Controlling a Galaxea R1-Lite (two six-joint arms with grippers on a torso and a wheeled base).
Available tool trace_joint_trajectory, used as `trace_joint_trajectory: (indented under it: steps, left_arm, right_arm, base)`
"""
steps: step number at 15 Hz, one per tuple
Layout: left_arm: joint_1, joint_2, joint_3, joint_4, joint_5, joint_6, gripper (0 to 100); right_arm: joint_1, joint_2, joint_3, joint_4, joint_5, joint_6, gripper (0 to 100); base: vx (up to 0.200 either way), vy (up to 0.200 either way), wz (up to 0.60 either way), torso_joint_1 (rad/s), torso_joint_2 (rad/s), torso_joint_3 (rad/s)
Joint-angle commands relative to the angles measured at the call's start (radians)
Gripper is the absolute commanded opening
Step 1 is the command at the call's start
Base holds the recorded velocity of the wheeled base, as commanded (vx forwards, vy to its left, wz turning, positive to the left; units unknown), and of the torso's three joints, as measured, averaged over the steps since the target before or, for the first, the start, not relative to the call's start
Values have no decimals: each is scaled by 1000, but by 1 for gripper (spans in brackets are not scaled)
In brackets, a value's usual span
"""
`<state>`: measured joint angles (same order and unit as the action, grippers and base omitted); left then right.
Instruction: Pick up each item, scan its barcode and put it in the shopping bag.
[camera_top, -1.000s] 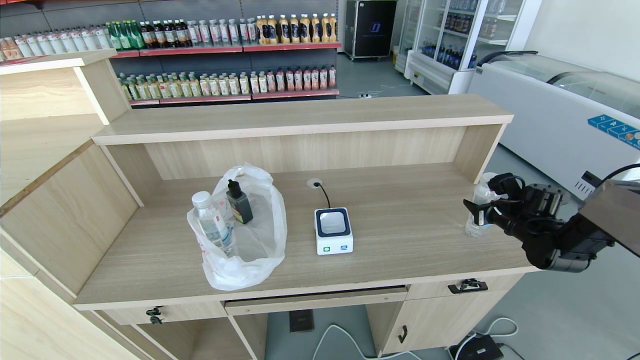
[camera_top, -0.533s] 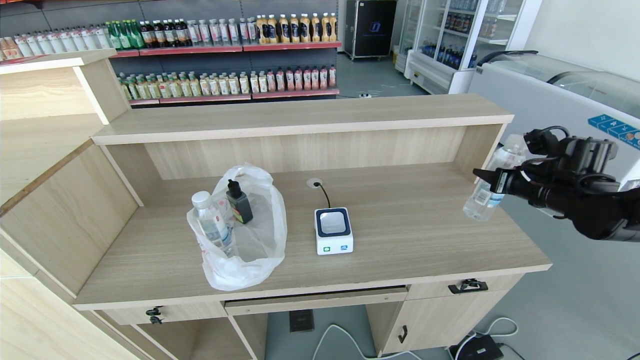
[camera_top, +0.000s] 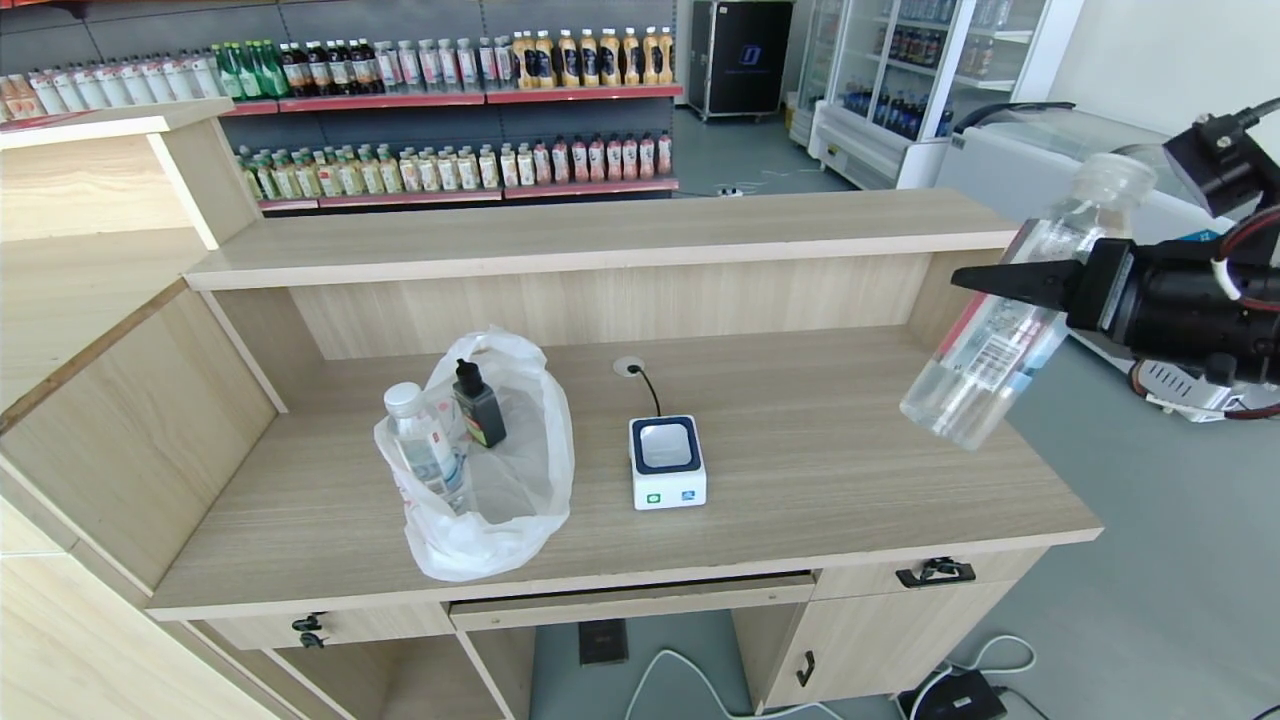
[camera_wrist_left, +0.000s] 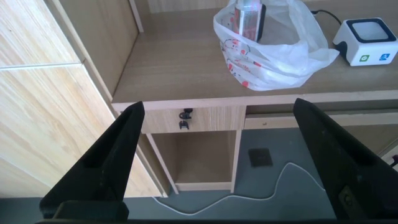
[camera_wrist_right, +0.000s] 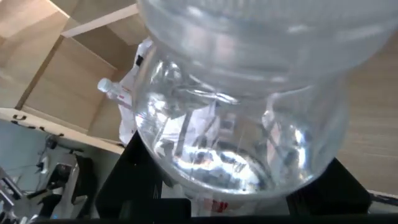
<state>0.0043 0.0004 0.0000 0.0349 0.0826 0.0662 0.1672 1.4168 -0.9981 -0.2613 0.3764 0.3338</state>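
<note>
My right gripper (camera_top: 1040, 282) is shut on a clear water bottle (camera_top: 1000, 345), held tilted high above the counter's right end, cap up and back. In the right wrist view the bottle's top (camera_wrist_right: 242, 118) sits close to the lens. The white barcode scanner (camera_top: 666, 461) sits mid-counter, its window facing up. Left of it stands the white plastic shopping bag (camera_top: 490, 490), holding a water bottle (camera_top: 420, 445) and a dark bottle (camera_top: 478, 405). My left gripper (camera_wrist_left: 217, 155) is open, above and in front of the counter's left end; the bag (camera_wrist_left: 273, 53) and scanner (camera_wrist_left: 367, 40) lie beyond it.
The wooden counter (camera_top: 820, 440) has a raised back shelf (camera_top: 600, 235) and side walls. A cable runs from the scanner to a hole (camera_top: 628, 366) at the back. Drawers (camera_top: 935, 572) sit under the front edge. A freezer (camera_top: 1120, 210) stands to the right.
My right gripper has lifted the clear water bottle off the counter's right edge, raising it high and closer to the camera, tilting it.
</note>
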Motion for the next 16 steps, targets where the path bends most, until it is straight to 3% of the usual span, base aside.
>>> trace_joint_trajectory:
  steps: [1,4,9,16]
  left_arm:
    - [0,0,0,0,0,0,100]
    - [0,0,0,0,0,0,100]
    - [0,0,0,0,0,0,100]
    - [0,0,0,0,0,0,100]
  right_arm:
    - [87,-107,4,39,-2,45,0]
    - [195,-147,81,60,-7,68,0]
    - [259,-188,226,56,-17,70,0]
    - [299,-230,208,66,-5,99,0]
  base:
    - [0,0,0,0,0,0]
    - [0,0,0,0,0,0]
    - [0,0,0,0,0,0]
    - [0,0,0,0,0,0]
